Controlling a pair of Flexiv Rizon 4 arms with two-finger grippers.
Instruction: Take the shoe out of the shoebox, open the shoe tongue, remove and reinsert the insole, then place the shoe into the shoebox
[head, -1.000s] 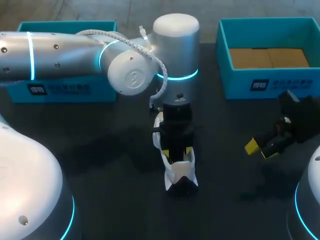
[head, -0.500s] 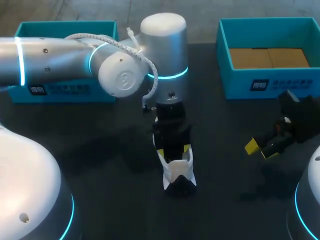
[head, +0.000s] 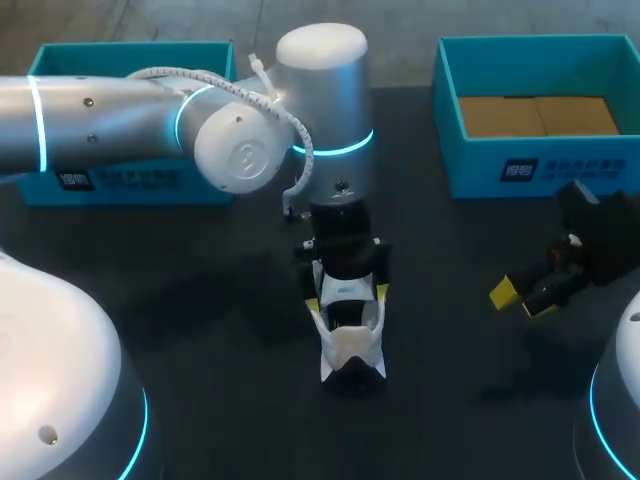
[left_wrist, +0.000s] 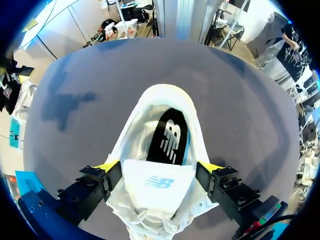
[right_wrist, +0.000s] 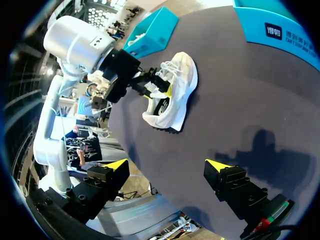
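Left claw (left_wrist: 158, 167): fingers set wide, one yellow tip against each side of the shoe (left_wrist: 135, 130) at the tongue (left_wrist: 157, 182). Judged to be gripping the shoe across the upper.

Between the fingers: tongue, a broad, flat, padded white panel, soft fabric. Laces bunched under the claw.

Just ahead of the claw: the shoe mouth, with the insole (left_wrist: 170, 137) lying flat inside. It is thin and black with a white mark; a light blue lining edge runs beside it. The upper is white mesh, pliable, with a rounded heel collar; the sole looks dark at the heel.

Under the claw: the table (left_wrist: 240, 110), dark, matte and smooth. The shoe rests on it.

Progress, as judged: shoe out of the box, done. Tongue opening in hand. Insole seated in the shoe; its removal, refitting and the return to the box appear outstanding.

Well away from the claw: the shoebox (head: 500, 170), teal card, rigid, open-topped with a brown floor; a second teal box (head: 130, 185) on the opposite side.

Right claw (right_wrist: 166, 165): fingers apart, holding nothing, well clear of the shoe.
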